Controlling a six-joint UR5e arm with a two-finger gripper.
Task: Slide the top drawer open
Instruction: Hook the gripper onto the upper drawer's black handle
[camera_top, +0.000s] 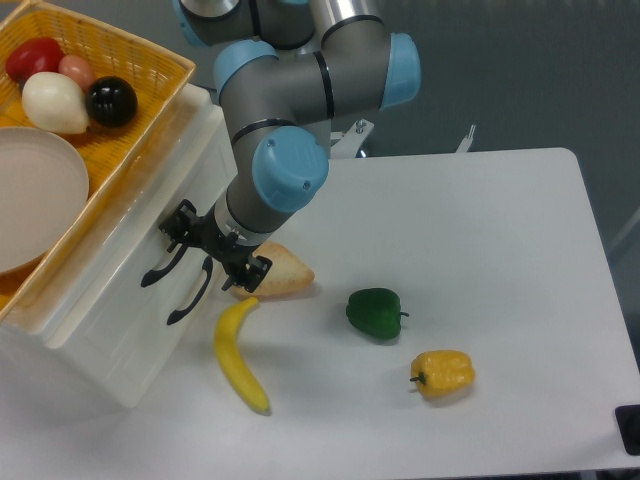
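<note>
gripper (214, 249) sits at the front of the white cabinet on the table's left edge, fingers spread wide and gripping nothing, one by the black handle of the top drawer (150, 215) and the other near the lower drawer's handle (190, 291). top drawer looks shut, flush with the cabinet face (yellow wicker basket (120, 60) on top). banana (240, 356), green pepper (376, 312) and yellow pepper (442, 372) lie toward the table's front edge.
</note>
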